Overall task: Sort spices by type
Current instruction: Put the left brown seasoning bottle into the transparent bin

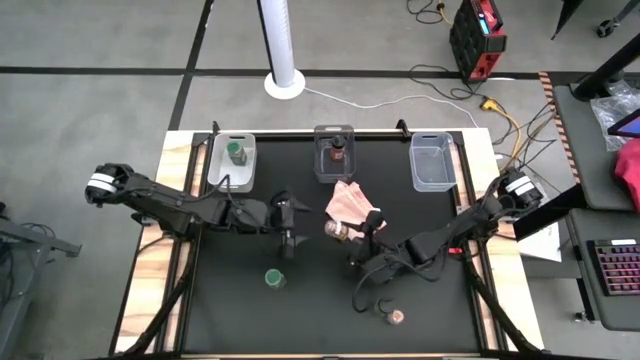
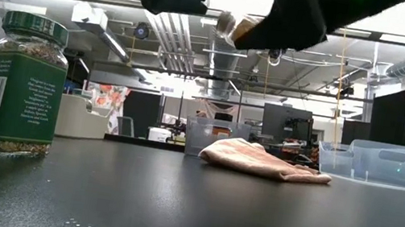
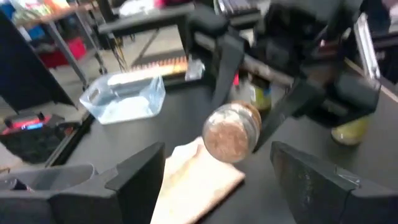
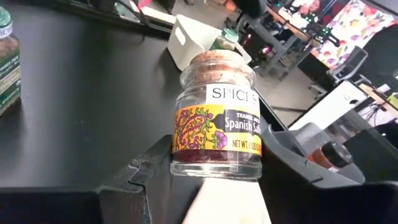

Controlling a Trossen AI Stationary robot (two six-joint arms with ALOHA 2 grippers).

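A small clear glass spice jar with a cork-coloured stopper and a yellow-and-black label (image 4: pixel 216 118) sits clamped between the two dark fingers of the right gripper (image 1: pixel 352 232), lifted above the black table (image 1: pixel 320 300) near its middle, just beside the crumpled pink cloth (image 1: pixel 347 203). In the left wrist view the same jar shows end-on, its round cork-coloured stopper facing the camera, gripped from the sides by the right arm's fingers. The left gripper (image 1: pixel 289 245) hangs close by, facing that jar, its fingers spread wide with nothing between them.

A green-lidded glass jar with a green label (image 2: pixel 20 85) stands upright on the table on the near side of the left gripper. Another small jar with a pinkish-tan top (image 1: pixel 397 317) rests close to the table's near edge, on the right arm's side.

Along the far edge stand three rectangular plastic bins. The left bin (image 1: pixel 231 166) holds a green-lidded jar (image 1: pixel 234 150). The middle bin (image 1: pixel 334 135) holds a dark-lidded jar (image 1: pixel 338 152). The right bin (image 1: pixel 432 160) shows no jar inside.
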